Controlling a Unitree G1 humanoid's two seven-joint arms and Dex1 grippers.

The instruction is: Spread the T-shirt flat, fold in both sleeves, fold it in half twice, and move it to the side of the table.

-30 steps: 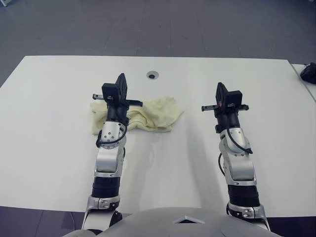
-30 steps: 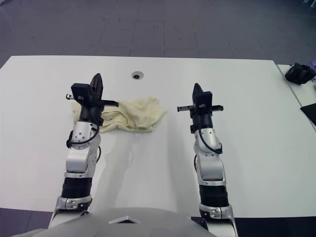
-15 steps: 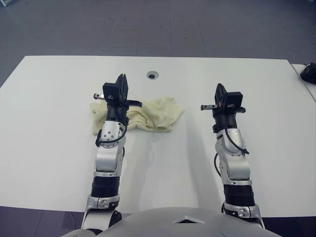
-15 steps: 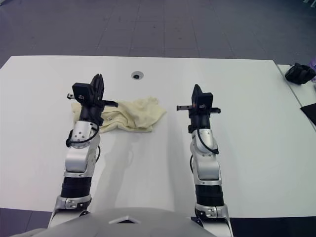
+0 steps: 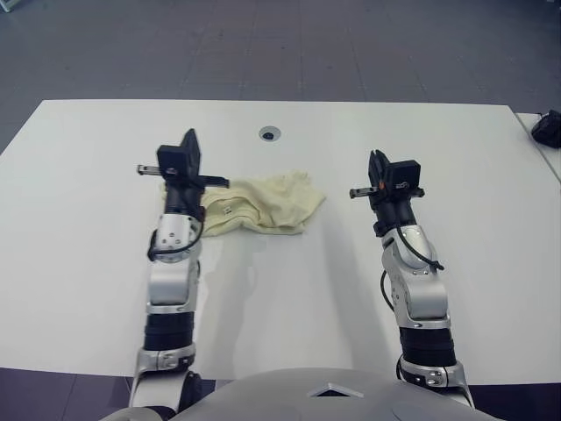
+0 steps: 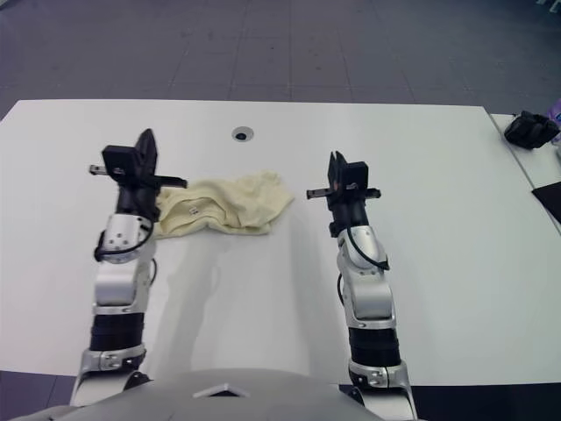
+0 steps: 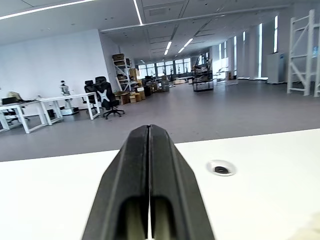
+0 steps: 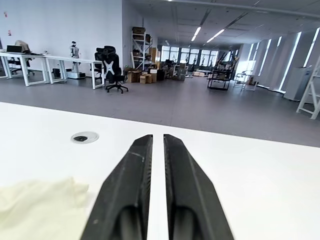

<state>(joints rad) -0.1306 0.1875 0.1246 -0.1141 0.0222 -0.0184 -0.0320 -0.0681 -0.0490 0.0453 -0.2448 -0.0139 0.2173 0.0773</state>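
A pale yellow T-shirt (image 5: 263, 203) lies crumpled on the white table (image 5: 88, 263), a little left of centre. My left gripper (image 5: 189, 139) stands at the shirt's left end, fingers pointing away from me. In the left wrist view its fingers (image 7: 149, 127) are pressed together with nothing between them. My right gripper (image 5: 378, 156) is to the right of the shirt, apart from it. The right wrist view shows its fingers (image 8: 153, 136) parallel with a narrow gap, holding nothing, and a shirt corner (image 8: 35, 205) off to one side.
A round cable hole (image 5: 270, 133) sits in the table behind the shirt. A black object (image 5: 548, 129) lies on a neighbouring surface at the far right. Bare tabletop stretches on both sides and in front of the shirt.
My left arm has swung left, from over the shirt's left part to its left end, uncovering more cloth. My right gripper has shifted slightly left toward the shirt. The shirt has not moved.
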